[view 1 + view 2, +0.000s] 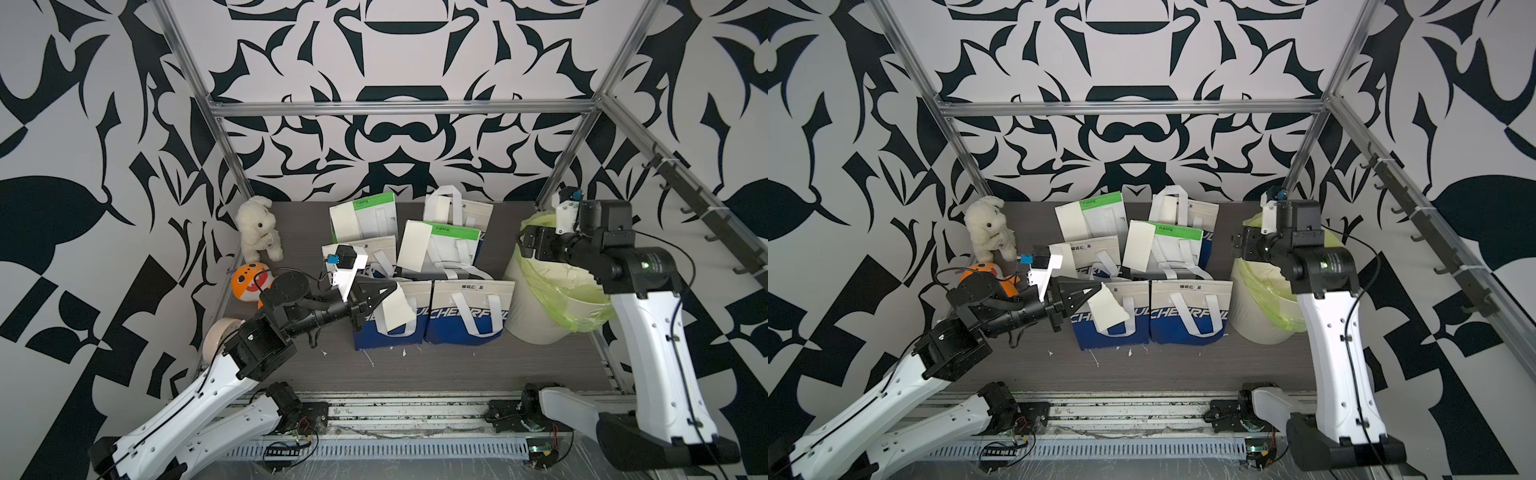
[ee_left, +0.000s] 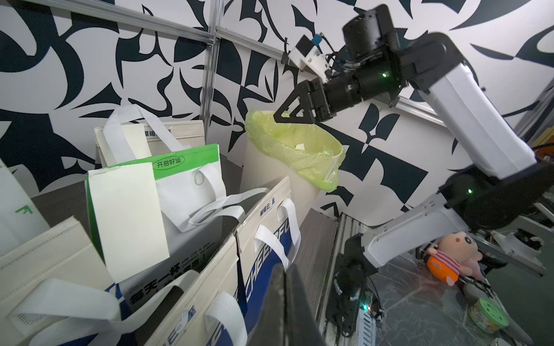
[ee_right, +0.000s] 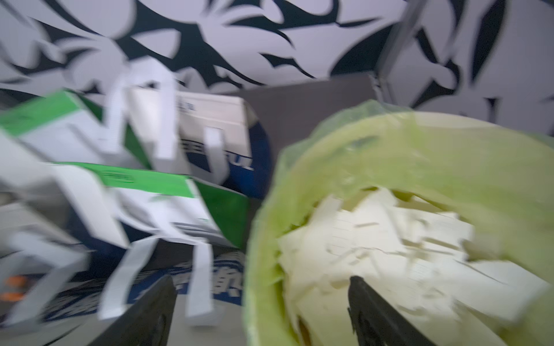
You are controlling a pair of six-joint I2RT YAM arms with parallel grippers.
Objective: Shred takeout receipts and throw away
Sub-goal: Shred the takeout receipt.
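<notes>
L gripper point(image 1: 390, 287) is clamping a torn receipt piece point(image 1: 397, 311) by its top corner. The paper's drooping from the tips, so prob. light, floppy and tear-prone, best pinched near an edge. R gripper point(image 3: 262, 280) is hanging w/ jaws apart over the bin point(image 1: 536, 320), scraps point(image 3: 374, 239) lying beneath it.

"Are the two arms alike?"

"Yes, white shells with small holes on the left arm point(image 1: 199, 399) and right arm point(image 1: 652, 353), and black joints point(image 1: 257, 345). The left gripper point(image 1: 390, 286) has black triangular fingers point(image 1: 374, 289); a green light point(image 1: 645, 263) glows on the right arm."
</notes>
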